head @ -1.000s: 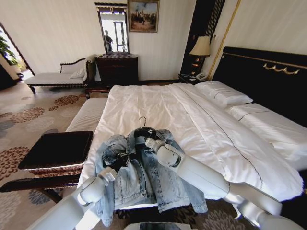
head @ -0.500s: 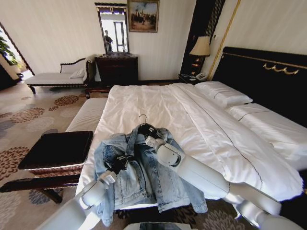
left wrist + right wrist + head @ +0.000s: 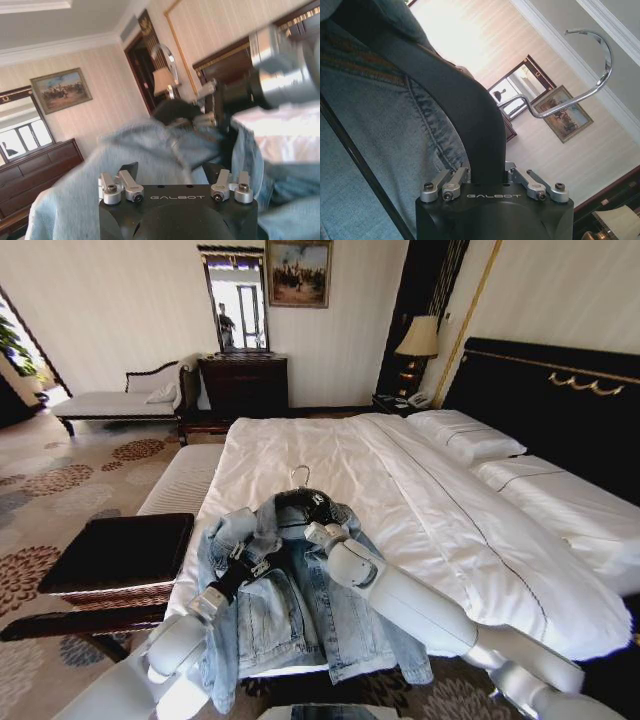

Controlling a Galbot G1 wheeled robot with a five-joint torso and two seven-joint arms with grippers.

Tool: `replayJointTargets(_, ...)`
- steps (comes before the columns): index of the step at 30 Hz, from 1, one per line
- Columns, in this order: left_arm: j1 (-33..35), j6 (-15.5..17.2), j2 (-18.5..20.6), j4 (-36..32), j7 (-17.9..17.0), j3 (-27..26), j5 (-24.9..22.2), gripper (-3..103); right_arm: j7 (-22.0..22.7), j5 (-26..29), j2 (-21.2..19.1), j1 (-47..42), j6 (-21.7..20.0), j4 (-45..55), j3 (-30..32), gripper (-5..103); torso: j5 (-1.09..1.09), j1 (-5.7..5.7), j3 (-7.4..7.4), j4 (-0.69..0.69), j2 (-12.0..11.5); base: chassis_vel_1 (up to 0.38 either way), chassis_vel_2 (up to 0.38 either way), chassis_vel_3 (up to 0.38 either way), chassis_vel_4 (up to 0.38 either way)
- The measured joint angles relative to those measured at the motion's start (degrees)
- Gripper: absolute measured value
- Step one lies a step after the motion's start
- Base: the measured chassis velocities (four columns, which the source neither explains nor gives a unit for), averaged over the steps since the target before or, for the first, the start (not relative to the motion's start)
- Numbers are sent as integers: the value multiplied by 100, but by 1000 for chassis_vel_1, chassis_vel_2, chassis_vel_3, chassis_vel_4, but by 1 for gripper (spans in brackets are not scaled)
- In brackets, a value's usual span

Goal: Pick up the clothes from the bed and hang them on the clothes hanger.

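Observation:
The clothes, a light-blue denim jacket [image 3: 270, 610], hang lifted over the foot of the white bed [image 3: 400, 490]. The black clothes hanger sits inside the collar, and its metal hook [image 3: 300, 476] sticks up above it. My right gripper [image 3: 312, 520] is at the collar, shut on the hanger's black shoulder [image 3: 470, 125], with the hook [image 3: 590, 65] and denim [image 3: 380, 130] beside it. My left gripper [image 3: 245, 562] is at the jacket's left front, opening in the denim [image 3: 100, 165], whose folds cover its fingers. The right gripper [image 3: 240, 95] shows beyond it.
A dark low table [image 3: 120, 550] stands left of the bed's foot, with a white bench [image 3: 180, 480] behind it. A chaise [image 3: 120, 400] and dresser [image 3: 245, 380] line the far wall. Pillows [image 3: 470, 435], a black headboard [image 3: 560, 410] and a lamp [image 3: 420, 340] are on the right.
My left gripper has risen and is now opening. The hanger and collar in the right gripper have gone up a little.

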Motion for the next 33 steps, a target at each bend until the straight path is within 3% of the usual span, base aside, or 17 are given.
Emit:
replayJointTargets(1,0,0,0,0,0,0,0,75,0,0,0,0,0,0,0,26,0,0,0,0,0,0,0,0,0)
replayJointTargets(5,291,29,126,-560,20,-368,-526,96,48,-5,37,-26,62,-47,8,26,0,0,0,0,0,0,0,0,0)
replayJointTargets(12,641,35,152,-985,52,-948,-961,100,145,-40,167,-45,132,-99,36,26,-1,0,0,-1,0,0,0,0,0)
replayJointTargets(15,1018,50,70,-1346,-21,-1740,-1495,100,244,-45,247,42,201,-150,106,26,0,0,0,0,0,0,0,0,0)
replayJointTargets(16,1018,50,70,-1346,-21,-1740,-1495,100,244,-45,247,42,201,-150,106,26,0,0,0,0,0,0,0,0,0)
replayJointTargets(20,1298,118,-133,-1450,-241,-2741,-2177,100,307,-95,349,196,257,-182,192,26,0,0,0,1,0,0,0,0,0)
replayJointTargets(28,1541,134,-701,-1443,-383,-3548,-2627,100,314,-260,233,366,316,-95,349,26,2,0,0,-1,0,0,0,0,0)
replayJointTargets(31,1748,111,-1155,-1389,-392,-4232,-3066,100,280,-289,39,635,349,-17,427,26,1,0,0,-1,0,0,0,0,0)
replayJointTargets(33,1810,75,-1258,-1325,-383,-4422,-3130,100,256,-313,-10,730,364,0,441,26,1,0,1,0,0,0,0,0,0)
